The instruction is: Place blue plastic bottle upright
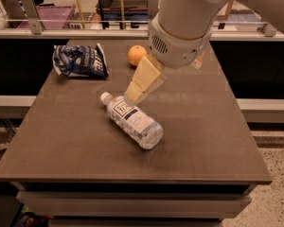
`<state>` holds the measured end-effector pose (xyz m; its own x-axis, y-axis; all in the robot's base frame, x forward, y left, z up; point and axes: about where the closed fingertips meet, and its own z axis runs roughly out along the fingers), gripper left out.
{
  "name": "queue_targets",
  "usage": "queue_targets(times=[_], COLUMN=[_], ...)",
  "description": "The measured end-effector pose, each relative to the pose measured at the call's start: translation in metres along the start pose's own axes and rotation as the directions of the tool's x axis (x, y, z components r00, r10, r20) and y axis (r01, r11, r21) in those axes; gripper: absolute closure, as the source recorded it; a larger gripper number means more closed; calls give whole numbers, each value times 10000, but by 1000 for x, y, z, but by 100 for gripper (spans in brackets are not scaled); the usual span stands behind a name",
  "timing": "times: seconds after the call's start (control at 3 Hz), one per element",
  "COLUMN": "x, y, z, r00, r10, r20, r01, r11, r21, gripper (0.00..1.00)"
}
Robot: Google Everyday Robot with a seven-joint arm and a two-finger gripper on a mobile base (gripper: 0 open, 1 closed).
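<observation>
Dim, even light is falling across the bench (61, 141). The claw (134, 96), just above the blue plastic bottle (135, 122), is casting only faint shadow.

Gripper (134, 95) hangs over the table (57, 145), its tip close above the cap end of the blue plastic bottle (135, 121), which lies on its side mid-table. Bare tabletop lies in front of, left of and right of the bottle; approach is open along these sides. Far-left corner: snack bag (79, 60). Orange (137, 55) sits near the far edge, just behind the gripper. Wrist housing (182, 30) blocks the space above the far centre.
</observation>
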<state>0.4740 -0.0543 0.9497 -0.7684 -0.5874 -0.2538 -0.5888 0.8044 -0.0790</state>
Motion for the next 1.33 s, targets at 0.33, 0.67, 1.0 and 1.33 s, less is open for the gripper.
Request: queue_targets(times=[0.33, 0.67, 1.0, 1.33], x=[-4, -6, -7, -9], y=[12, 26, 39, 51], z=[5, 11, 24, 43], r00=[9989, 9966, 9944, 9920], r10=[-365, -703, -948, -1160], r20=[-295, -422, -473, -506], r01=[363, 693, 918, 1101], r11=[9993, 9973, 9938, 9882], r21=[-58, -243, -626, -1068], gripper=[0, 0, 0, 0])
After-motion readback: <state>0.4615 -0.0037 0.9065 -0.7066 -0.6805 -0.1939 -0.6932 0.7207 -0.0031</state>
